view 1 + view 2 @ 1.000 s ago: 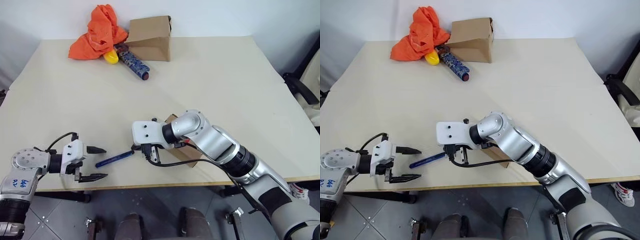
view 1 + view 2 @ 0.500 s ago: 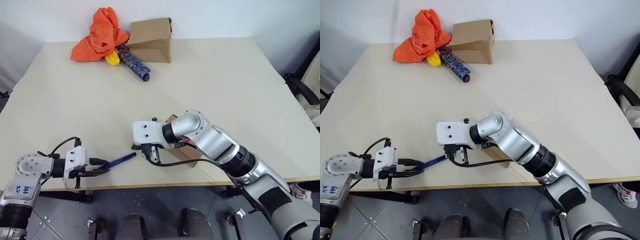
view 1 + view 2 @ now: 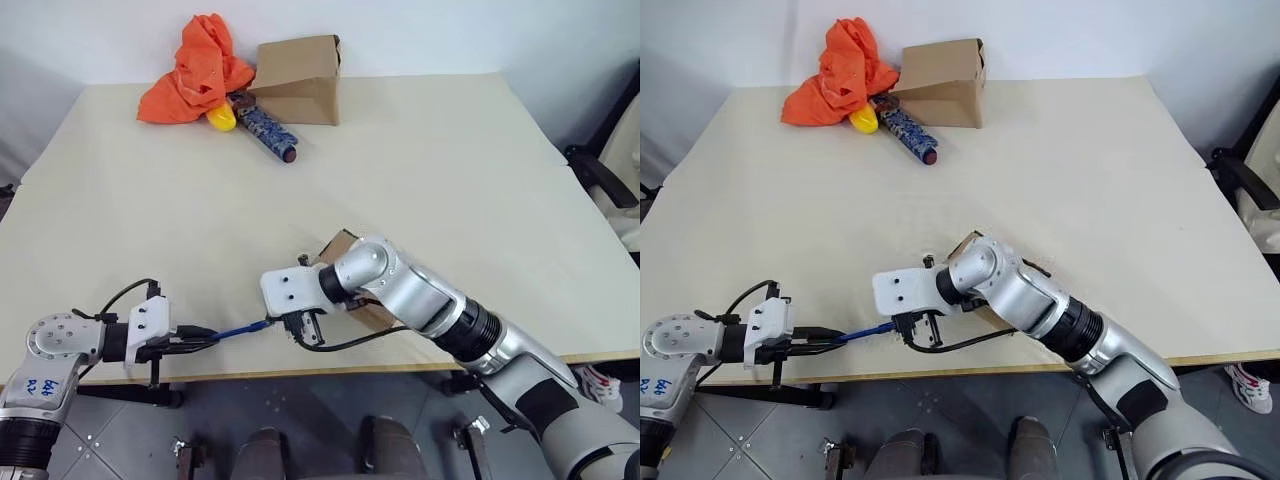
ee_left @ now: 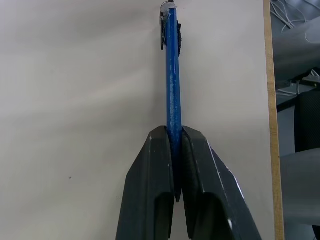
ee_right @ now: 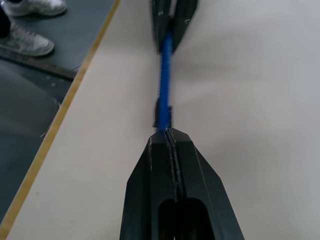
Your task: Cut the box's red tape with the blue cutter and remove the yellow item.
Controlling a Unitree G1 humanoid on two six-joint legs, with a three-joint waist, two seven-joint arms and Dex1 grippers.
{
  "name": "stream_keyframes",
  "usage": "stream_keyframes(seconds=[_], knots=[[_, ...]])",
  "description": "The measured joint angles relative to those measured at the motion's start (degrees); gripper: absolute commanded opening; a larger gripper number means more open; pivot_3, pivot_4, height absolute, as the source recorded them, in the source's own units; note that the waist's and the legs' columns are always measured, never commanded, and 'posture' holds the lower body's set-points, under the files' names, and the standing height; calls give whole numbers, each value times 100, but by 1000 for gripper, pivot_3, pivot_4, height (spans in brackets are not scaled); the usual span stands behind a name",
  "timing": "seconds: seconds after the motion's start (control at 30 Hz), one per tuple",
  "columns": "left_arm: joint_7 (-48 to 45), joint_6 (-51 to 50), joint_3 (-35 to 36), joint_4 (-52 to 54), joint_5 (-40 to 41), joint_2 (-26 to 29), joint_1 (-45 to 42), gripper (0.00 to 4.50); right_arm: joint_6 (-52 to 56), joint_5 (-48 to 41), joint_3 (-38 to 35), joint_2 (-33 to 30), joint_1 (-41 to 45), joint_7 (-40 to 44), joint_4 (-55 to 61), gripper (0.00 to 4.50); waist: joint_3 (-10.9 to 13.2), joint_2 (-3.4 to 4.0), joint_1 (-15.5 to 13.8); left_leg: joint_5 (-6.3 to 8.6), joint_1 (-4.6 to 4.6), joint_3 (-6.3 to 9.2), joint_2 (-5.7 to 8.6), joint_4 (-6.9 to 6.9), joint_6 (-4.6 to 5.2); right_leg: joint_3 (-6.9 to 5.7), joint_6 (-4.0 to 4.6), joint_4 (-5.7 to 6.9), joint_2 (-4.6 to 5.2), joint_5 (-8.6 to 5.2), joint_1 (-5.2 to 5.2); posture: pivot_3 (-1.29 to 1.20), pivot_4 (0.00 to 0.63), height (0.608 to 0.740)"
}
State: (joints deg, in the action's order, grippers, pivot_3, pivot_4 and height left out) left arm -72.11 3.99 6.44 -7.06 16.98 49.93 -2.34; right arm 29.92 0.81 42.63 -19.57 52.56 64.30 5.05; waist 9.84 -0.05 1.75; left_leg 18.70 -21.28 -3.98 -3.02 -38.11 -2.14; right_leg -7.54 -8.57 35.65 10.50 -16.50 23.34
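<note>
The blue cutter [image 3: 243, 329] hangs level just above the table's front edge, stretched between my two grippers. My left gripper [image 3: 210, 335] is shut on one end; the left wrist view shows its fingers [image 4: 150, 165] pinching the blue shaft [image 4: 173, 85]. My right gripper [image 3: 285, 322] is shut on the other end, and the cutter [image 5: 165, 70] runs from its fingertips [image 5: 157, 150] to the left gripper [image 5: 172, 22]. The box [image 3: 338, 243] lies behind my right forearm with a brown corner showing. The red tape and the yellow item are hidden.
At the table's far left lie an orange cloth [image 3: 195, 65], a larger cardboard carton [image 3: 298, 75], a blue-patterned cylinder [image 3: 265, 125] and a small glossy yellow object [image 3: 221, 117]. A chair [image 3: 600, 170] stands beyond the right edge. The table's front edge [image 3: 300, 372] runs just under both grippers.
My left gripper went from open to shut on the cutter's free end. My right hand sank a little with the cutter, so more of the box corner shows.
</note>
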Motion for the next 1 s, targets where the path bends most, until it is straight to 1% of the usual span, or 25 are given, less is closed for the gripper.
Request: stream_keyframes(seconds=[0.27,0.33,0.37,0.4,0.5,0.53,0.57,0.6,0.63,0.8,0.83,1.0], knots=[[160,-704,-5,253,88,9,25,88,-496,354,9,241,0,-87,-675,0,0,1,-3,0,1,-1,0,2,0,0,0,0,0,0,0,0,150,740],[210,-894,22,312,113,5,23,679,-495,357,-61,292,0,-109,-713,0,0,1,-11,0,1,-1,0,1,0,1,1,1,0,0,0,0,150,740],[210,-954,27,362,113,14,34,869,-496,356,-84,309,0,-112,-712,0,0,1,-13,0,1,-1,0,1,0,1,1,1,0,0,0,0,150,740],[210,-972,23,409,112,25,45,1182,-496,356,-106,317,0,-110,-712,0,0,1,-18,0,1,-1,0,0,0,1,1,1,1,0,-1,0,150,740],[206,-884,22,436,112,26,58,1941,-494,355,-254,296,0,-94,-701,0,0,1,-28,-1,1,-1,0,0,0,1,1,1,0,-1,-1,0,150,740],[206,-826,22,418,106,26,58,2242,-488,354,-297,290,0,-89,-680,0,0,1,-27,-1,1,-1,0,-1,0,2,2,1,0,-1,-1,0,150,740],[208,-729,21,385,92,23,53,2412,-477,349,-323,283,0,-82,-649,0,0,1,-25,-1,1,-1,0,-1,0,2,2,1,0,-1,0,0,150,740],[226,-621,20,348,65,20,42,2758,-465,343,-350,274,0,-74,-613,0,0,1,-24,-1,1,-1,0,-1,0,2,3,1,0,-2,0,0,150,740],[275,-461,20,262,16,-4,6,2948,-443,329,-397,264,0,-54,-556,0,0,2,-25,-1,1,-1,0,-1,0,1,3,1,0,-2,0,0,150,740],[523,151,37,-95,-113,-119,-188,4396,-296,198,-592,206,2,76,-257,0,0,1,-16,-1,0,-1,0,0,0,1,3,0,0,-2,0,0,150,740],[580,231,47,-142,-123,-148,-211,4455,-246,187,-616,200,1,90,-226,0,0,1,-18,-1,0,-1,0,0,0,1,3,0,0,-2,0,0,150,740],[644,291,40,-226,-121,-193,-229,4455,-187,138,-712,107,1,105,-129,0,0,1,-24,-1,0,-1,0,0,0,1,3,0,0,-2,0,0,150,740]])
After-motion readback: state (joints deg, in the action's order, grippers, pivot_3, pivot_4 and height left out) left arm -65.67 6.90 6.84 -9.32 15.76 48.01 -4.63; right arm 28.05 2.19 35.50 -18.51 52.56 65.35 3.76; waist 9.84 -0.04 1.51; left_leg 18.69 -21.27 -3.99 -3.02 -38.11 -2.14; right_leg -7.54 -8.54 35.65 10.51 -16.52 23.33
